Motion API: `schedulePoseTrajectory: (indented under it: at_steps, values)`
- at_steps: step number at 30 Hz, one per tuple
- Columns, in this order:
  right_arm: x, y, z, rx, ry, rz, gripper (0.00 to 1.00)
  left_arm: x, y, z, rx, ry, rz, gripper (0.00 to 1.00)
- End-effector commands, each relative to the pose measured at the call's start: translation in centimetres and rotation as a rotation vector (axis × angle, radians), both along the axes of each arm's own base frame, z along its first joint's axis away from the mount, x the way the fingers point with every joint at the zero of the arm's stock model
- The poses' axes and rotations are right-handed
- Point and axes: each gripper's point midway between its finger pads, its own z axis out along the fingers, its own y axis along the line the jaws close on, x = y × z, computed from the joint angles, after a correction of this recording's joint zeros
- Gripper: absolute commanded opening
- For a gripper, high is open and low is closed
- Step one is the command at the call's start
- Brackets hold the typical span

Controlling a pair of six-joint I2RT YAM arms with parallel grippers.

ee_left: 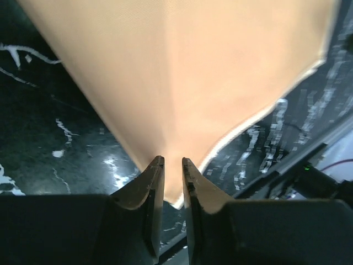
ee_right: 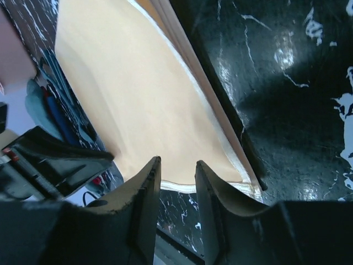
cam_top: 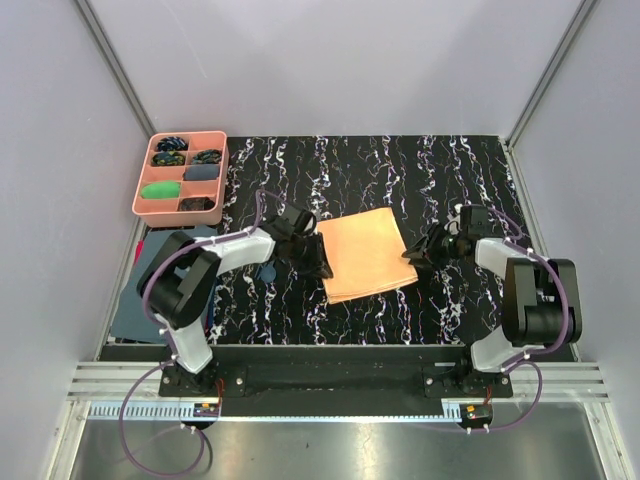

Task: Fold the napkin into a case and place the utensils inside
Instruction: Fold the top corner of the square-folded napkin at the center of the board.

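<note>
- Left wrist view: the left gripper [ee_left: 172, 163] has its jaws only a sliver apart. A corner of the napkin [ee_left: 193, 72] runs into the gap — whether they pinch the fabric I cannot tell.
- Right wrist view: the right gripper [ee_right: 175, 165] stands open and holds nothing, its tips just over the napkin's edge.
- The napkin, a folded peach-orange rectangle with layered edges, lies on the black marbled table [cam_top: 450, 170] between both grippers — the left at its near-left corner, the right at its right edge.
- Slim dark blue utensils [ee_right: 54, 110] show blurred past the napkin's left side.
- A pink tray [cam_top: 190, 137] sits far left, with a blue-grey cloth [cam_top: 130, 300] nearer.
</note>
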Motion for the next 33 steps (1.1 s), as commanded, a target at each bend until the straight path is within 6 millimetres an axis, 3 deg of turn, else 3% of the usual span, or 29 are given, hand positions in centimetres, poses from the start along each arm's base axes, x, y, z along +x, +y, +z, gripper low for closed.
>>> schedulePoseTrajectory:
  at_steps: [1,7,8,11,13,16,18,20,23,25,26,29,33]
  values:
    - [0.1,0.5,-0.4,0.037,-0.026,0.009,0.39,-1.3,0.4,-2.2,0.014,0.031,-0.021,0.22]
    - [-3.6,0.0,-4.0,0.012,0.089,-0.054,0.39,-1.8,1.4,-3.9,0.079,0.040,-0.084,0.24]
    - [-5.1,0.2,-4.6,0.031,0.113,-0.063,0.39,-1.8,1.7,-4.3,0.107,0.037,-0.103,0.24]
    - [-7.0,0.7,-4.6,0.075,0.133,-0.092,0.39,-0.1,2.4,-4.8,0.184,0.017,-0.117,0.24]
    - [-7.3,0.7,-3.9,0.074,0.118,-0.099,0.39,2.0,2.1,-3.7,0.190,-0.032,-0.108,0.24]
    - [-7.0,0.6,-0.9,0.056,0.046,-0.076,0.40,4.6,2.3,-1.3,0.201,-0.110,-0.108,0.26]
    - [-6.6,-0.4,-0.1,-0.023,0.011,-0.060,0.41,5.1,2.5,1.2,0.195,-0.158,-0.119,0.29]
    - [-5.6,-0.6,1.7,-0.043,-0.043,-0.043,0.42,4.8,2.3,3.6,0.155,-0.191,-0.117,0.35]
    - [-4.2,-0.5,2.8,-0.046,-0.076,-0.011,0.43,3.6,1.4,5.1,0.067,-0.171,-0.114,0.36]
    - [-2.6,0.3,3.1,0.000,-0.092,0.002,0.43,2.3,0.3,5.1,-0.022,-0.128,-0.134,0.34]
    - [-2.3,1.0,3.2,0.035,-0.088,0.023,0.43,2.7,-0.8,5.2,-0.081,-0.127,-0.120,0.32]
    - [-0.4,2.7,2.9,0.082,-0.087,0.059,0.39,1.8,-2.5,3.9,-0.169,-0.063,-0.127,0.25]
    - [2.2,5.7,3.7,0.127,-0.141,0.132,0.38,0.5,-2.1,1.0,-0.129,-0.025,-0.128,0.22]
